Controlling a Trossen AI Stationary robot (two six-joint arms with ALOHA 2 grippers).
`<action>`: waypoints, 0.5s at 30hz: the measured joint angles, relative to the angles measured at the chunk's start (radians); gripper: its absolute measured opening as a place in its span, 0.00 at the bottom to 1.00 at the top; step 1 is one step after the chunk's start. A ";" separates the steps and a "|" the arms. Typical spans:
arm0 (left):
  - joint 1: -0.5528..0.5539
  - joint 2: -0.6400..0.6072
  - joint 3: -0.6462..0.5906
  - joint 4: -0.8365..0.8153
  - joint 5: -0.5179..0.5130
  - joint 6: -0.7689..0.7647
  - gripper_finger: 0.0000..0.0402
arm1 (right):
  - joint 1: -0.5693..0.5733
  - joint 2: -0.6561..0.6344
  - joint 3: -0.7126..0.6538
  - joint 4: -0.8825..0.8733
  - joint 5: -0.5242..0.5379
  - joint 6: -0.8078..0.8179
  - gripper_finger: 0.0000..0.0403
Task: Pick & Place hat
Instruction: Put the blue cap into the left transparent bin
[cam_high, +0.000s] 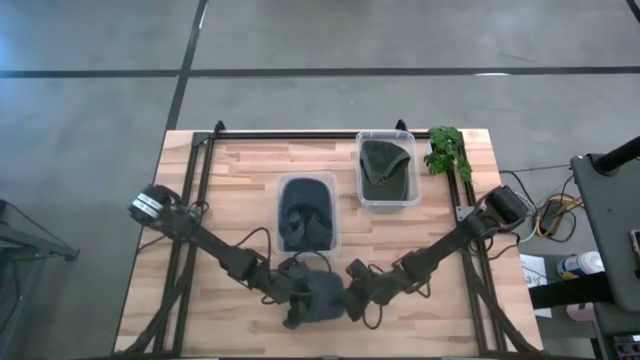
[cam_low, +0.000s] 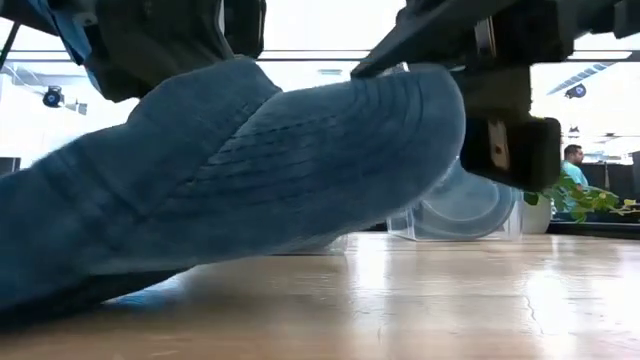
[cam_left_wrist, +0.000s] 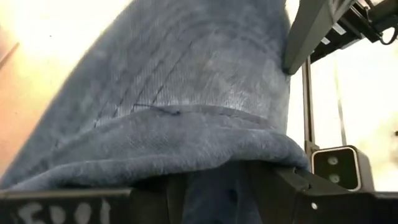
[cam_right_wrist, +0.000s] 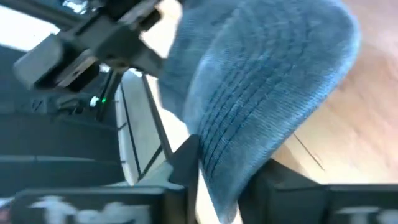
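Observation:
A blue-grey corduroy hat (cam_high: 322, 297) with a stitched brim sits near the table's near edge, between both grippers. My left gripper (cam_high: 298, 296) is shut on its left side and my right gripper (cam_high: 352, 296) on its right side. In the low view the hat (cam_low: 250, 170) fills the picture, with the left gripper (cam_low: 150, 40) above it and the right gripper (cam_low: 505, 120) at its raised end. Two clear bins stand farther back, each with a dark hat inside. My left gripper pinches the hat's soft crown edge (cam_left_wrist: 211, 180) between its two fingers, coming at a slant, down from the table's left. The cloth bunches in a fold over the fingers. The hat's left part (cam_low: 60, 270) sags low toward the table. My right gripper pinches the stitched brim (cam_right_wrist: 227, 168) between its two fingers, coming at a slant, down from the table's right, across the brim's edge. That end of the hat (cam_low: 420, 110) is lifted clear of the table, so the hat tilts up toward the right.
A clear bin (cam_high: 307, 213) with a dark hat stands just beyond the grippers, a second bin (cam_high: 388, 170) with a greenish hat lies toward the far right, and a green plant (cam_high: 447, 150) is beside it. A person (cam_low: 572, 165) shows in the room behind.

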 joint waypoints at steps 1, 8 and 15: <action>0.000 -0.008 0.003 -0.016 0.007 -0.001 0.38 | 0.000 -0.008 0.000 0.001 -0.004 -0.030 0.17; -0.007 -0.175 0.017 -0.218 0.113 -0.029 0.38 | -0.002 -0.123 0.001 -0.041 -0.029 -0.435 0.04; -0.026 -0.486 0.017 -0.275 0.247 -0.106 0.38 | 0.001 -0.261 0.199 -0.576 -0.146 -0.896 0.04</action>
